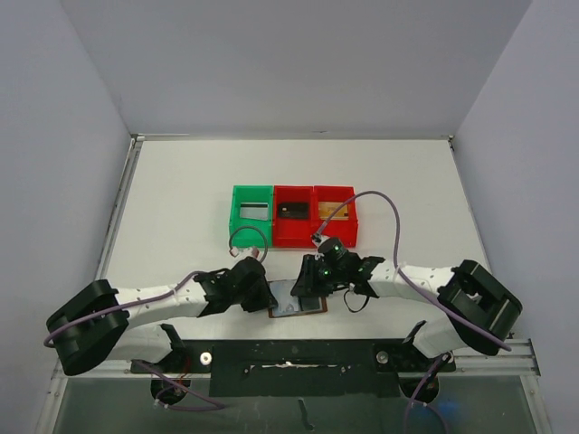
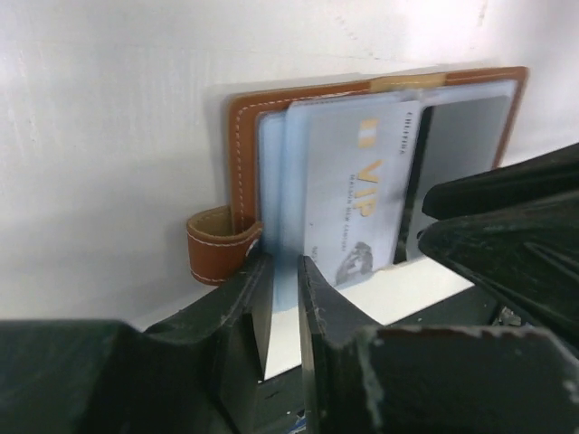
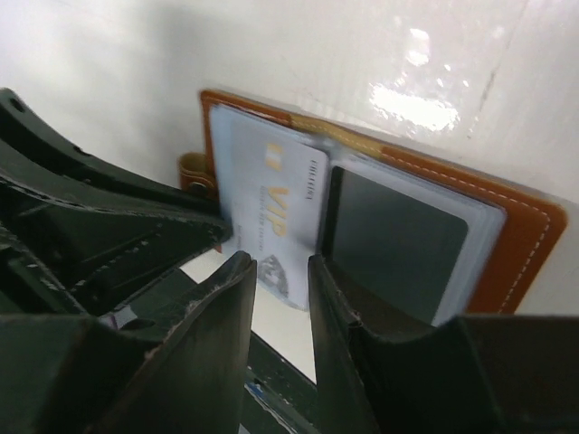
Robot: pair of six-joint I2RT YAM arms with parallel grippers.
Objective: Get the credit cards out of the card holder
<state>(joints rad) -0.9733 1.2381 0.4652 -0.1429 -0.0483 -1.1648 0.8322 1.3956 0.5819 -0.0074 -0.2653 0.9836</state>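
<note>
The card holder [image 1: 297, 307], an open brown leather wallet, lies flat at the table's near edge between both grippers. In the left wrist view its brown edge and strap [image 2: 240, 154] frame pale blue inner panels. A grey-white credit card [image 2: 362, 190] with gold "VIP" lettering sticks partly out of it towards me. My left gripper [image 2: 282, 271] has its jaws almost together on the pale blue panel's near edge. My right gripper [image 3: 282, 262] is open, its fingers either side of the grey-white card's [image 3: 271, 199] near corner. A dark panel [image 3: 398, 235] fills the wallet's right half.
A green bin [image 1: 251, 215] and two red bins [image 1: 292, 217] [image 1: 333, 215] stand in a row behind the wallet. The table's near edge runs just under both grippers. The two grippers [image 1: 264, 297] [image 1: 312, 287] are close together.
</note>
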